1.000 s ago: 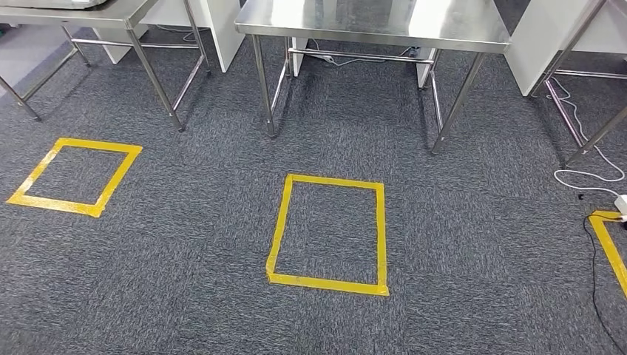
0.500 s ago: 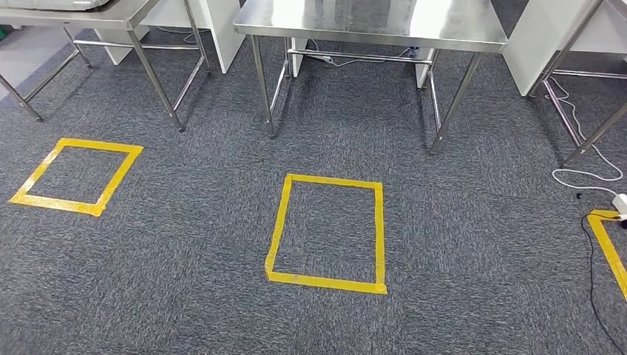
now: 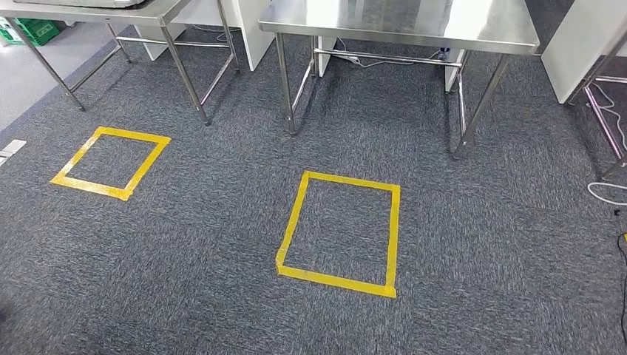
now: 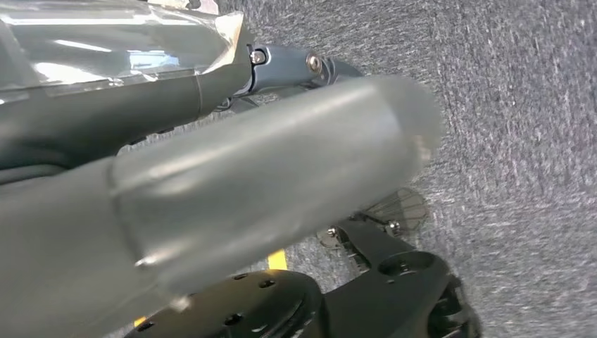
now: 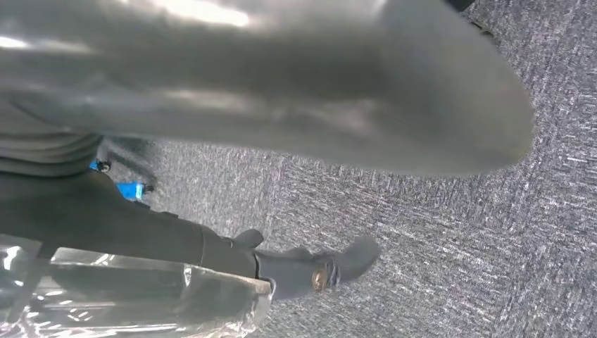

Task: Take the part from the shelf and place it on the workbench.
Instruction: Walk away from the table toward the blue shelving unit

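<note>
Left hand: the left hand (image 4: pixel 232 176) grips a part in a clear plastic bag (image 4: pixel 105 42).
Right hand: the right hand (image 5: pixel 281 91) grips it too (image 5: pixel 134 303).
Workbench: steel workbench (image 3: pixel 399 22) at 12 o'clock.
Floor: yellow tape square (image 3: pixel 340 231) on grey carpet (image 3: pixel 185 259).

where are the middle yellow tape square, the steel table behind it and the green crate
middle yellow tape square (image 3: pixel 296 220), head view, on its left strip of tape
steel table (image 3: pixel 414 22), head view, on the bare top
green crate (image 3: pixel 29 31), head view, on its visible side at the top-left corner
</note>
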Controlling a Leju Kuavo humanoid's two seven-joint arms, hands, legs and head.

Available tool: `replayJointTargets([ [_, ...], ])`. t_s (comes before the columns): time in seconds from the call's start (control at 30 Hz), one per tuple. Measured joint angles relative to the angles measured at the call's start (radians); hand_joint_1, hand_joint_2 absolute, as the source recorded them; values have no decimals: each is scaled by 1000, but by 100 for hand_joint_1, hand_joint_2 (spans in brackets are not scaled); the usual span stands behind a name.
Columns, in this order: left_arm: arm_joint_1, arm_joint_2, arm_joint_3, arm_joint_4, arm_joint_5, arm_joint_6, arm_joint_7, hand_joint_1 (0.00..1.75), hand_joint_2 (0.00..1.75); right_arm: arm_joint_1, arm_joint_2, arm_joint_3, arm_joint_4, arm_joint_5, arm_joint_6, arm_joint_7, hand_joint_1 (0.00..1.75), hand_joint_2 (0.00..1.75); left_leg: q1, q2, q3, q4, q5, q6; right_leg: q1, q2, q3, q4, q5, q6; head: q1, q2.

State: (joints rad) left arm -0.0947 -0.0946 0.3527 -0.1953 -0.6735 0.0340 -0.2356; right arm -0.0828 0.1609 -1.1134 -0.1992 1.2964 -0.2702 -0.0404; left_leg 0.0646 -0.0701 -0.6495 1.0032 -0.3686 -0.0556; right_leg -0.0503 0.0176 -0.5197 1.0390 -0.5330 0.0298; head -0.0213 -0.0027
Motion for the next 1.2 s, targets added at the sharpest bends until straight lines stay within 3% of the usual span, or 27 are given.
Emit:
replayJointTargets([
  [0.03, 1, 0, 0, 0, 0, 0, 0, 0, 0, 0, 1, 2, 0, 2, 0, 0, 0, 0, -1, 15, -10, 25, -22, 3, 5, -9, -3, 1, 3, -8, -2, 0],
  [0.1, 3, 0, 0, 0, 0, 0, 0, 0, 0, -1, 1, 6, 0, 6, 1, 0, 0, 0, -10, 50, -54, 136, -103, 16, 18, -27, -11, 0, 10, -21, -6, 0],
  [0.17, 4, -1, 0, 0, -1, 1, 0, 0, 0, -1, 0, 11, 0, 9, 2, 0, 0, 0, -22, 61, -98, 263, -173, 32, 35, -51, -23, 1, 15, -29, -7, 0],
  [0.2, 5, -1, 0, 1, -1, 1, 0, 0, 0, -1, 0, 12, 0, 9, 2, 0, 0, 0, -30, 63, -100, 289, -185, 43, 45, -63, -29, 1, 17, -32, -7, 0],
  [0.23, 6, -1, 0, 1, -1, 1, 0, 0, 0, -1, -1, 13, 0, 9, 2, 0, 0, 0, -40, 66, -80, 278, -181, 58, 55, -75, -32, 1, 19, -36, -7, 0],
  [0.27, 7, -1, 0, 1, -1, 1, 0, 0, 0, -1, 0, 14, 0, 9, 2, 0, 0, 0, -53, 72, -42, 232, -165, 78, 63, -86, -34, 1, 20, -38, -7, 0],
  [0.33, 6, 0, 0, 0, -2, 1, 0, 0, 0, -2, 2, 16, 0, 10, 3, 1, 0, 0, -81, 113, 42, 112, -143, 125, 76, -107, -32, 0, 23, -42, -2, 0],
  [0.37, 5, 1, 0, 0, -2, 1, -1, 0, 0, -2, 4, 16, 1, 10, 3, 1, 0, 0, -92, 133, 67, 73, -139, 141, 77, -117, -32, 0, 23, -43, 0, 0],
  [0.4, 4, 2, -1, 0, -2, 2, -1, 0, 0, -2, 5, 17, 1, 10, 3, 1, 0, 0, -100, 145, 77, 54, -139, 151, 76, -128, -31, -1, 24, -42, 3, 0],
  [0.43, 5, 3, -1, 0, -3, 2, -1, 0, 0, -3, 6, 17, 1, 10, 3, 1, 0, 0, -102, 143, 78, 49, -135, 154, 76, -139, -30, -3, 25, -41, 5, 0],
  [0.47, 6, 3, -1, 0, -3, 2, -1, 0, 0, -5, 7, 17, 2, 11, 3, 1, 0, 0, -103, 131, 83, 37, -128, 155, 74, -148, -27, -6, 26, -39, 3, 0],
  [0.5, 8, 3, -1, 0, -3, 3, 0, 0, 0, -7, 7, 18, 2, 11, 4, 1, 0, 0, -99, 121, 89, 23, -118, 153, 74, -142, -27, -5, 25, -35, 3, 0],
  [0.53, 8, 3, -1, 0, -3, 3, 0, 0, 0, -8, 8, 19, 2, 12, 4, 1, 0, 0, -94, 110, 95, 7, -107, 151, 74, -121, -32, 10, 16, -33, 3, 0],
  [0.63, 5, -1, -1, 0, -3, 5, 1, 0, 0, -2, 4, 21, 2, 14, 11, 0, 0, 0, -79, 72, 94, -16, -83, 143, 57, -37, -96, 151, -51, -24, 4, 0],
  [0.7, 7, -5, -1, 0, -3, 6, 1, 0, 0, 3, -1, 22, 2, 14, 15, 1, 0, 0, -74, 44, 87, -15, -77, 137, 43, -26, -130, 229, -76, -8, 4, 0],
  [0.73, 9, -6, -1, 0, -3, 7, 1, 0, 0, 4, -3, 22, 2, 15, 16, 1, 0, 0, -71, 29, 85, -14, -75, 132, 37, -24, -123, 220, -67, 5, 4, 0],
  [0.77, 11, -6, -1, 0, -3, 7, 1, 0, 0, 4, -4, 23, 2, 15, 17, 1, 0, 0, -67, 16, 83, -12, -74, 127, 30, -21, -99, 174, -45, 20, 4, 0],
  [0.8, 12, -7, -1, 1, -3, 7, 1, 0, 0, 4, -5, 23, 2, 15, 17, 1, 0, 0, -63, 3, 81, -8, -74, 121, 22, -9, -62, 102, -17, 35, 4, 0],
  [0.83, 12, -6, -1, 1, -3, 8, 1, 0, 0, 3, -5, 23, 2, 15, 18, 1, 0, 0, -61, -9, 77, -2, -75, 113, 19, 7, -31, 40, 2, 42, 6, 0],
  [0.9, 12, -6, -1, 1, -4, 8, 1, 0, 0, 3, -4, 23, 2, 16, 19, 2, 0, 0, -61, -26, 69, 8, -79, 96, 18, 27, 0, -29, 20, 33, 6, 0],
  [1.0, 13, -5, -1, 1, -5, 8, 1, 0, 0, 2, -4, 24, 3, 17, 20, 6, 0, 0, -57, -34, 61, 13, -77, 79, 18, 7, 5, -30, 24, 3, 4, 0],
  [1.07, 14, -5, -1, 1, -6, 8, 1, 0, 0, 1, -3, 24, 3, 17, 20, 8, 0, 0, -55, 5, 39, 58, -105, 72, 16, -12, 8, -33, 29, -12, 0, 0],
  [1.13, 12, -5, -1, 1, -6, 8, 1, 0, 0, 2, -3, 24, 3, 17, 20, 9, 0, 0, -54, 49, -17, 176, -169, 65, 21, -34, 7, -33, 28, -22, -4, 0],
  [1.2, 12, -5, -1, 1, -6, 8, 1, 0, 0, 4, -3, 24, 3, 18, 20, 9, 0, 0, -50, 59, -71, 281, -208, 60, 24, -60, 7, -32, 25, -27, -5, 0],
])
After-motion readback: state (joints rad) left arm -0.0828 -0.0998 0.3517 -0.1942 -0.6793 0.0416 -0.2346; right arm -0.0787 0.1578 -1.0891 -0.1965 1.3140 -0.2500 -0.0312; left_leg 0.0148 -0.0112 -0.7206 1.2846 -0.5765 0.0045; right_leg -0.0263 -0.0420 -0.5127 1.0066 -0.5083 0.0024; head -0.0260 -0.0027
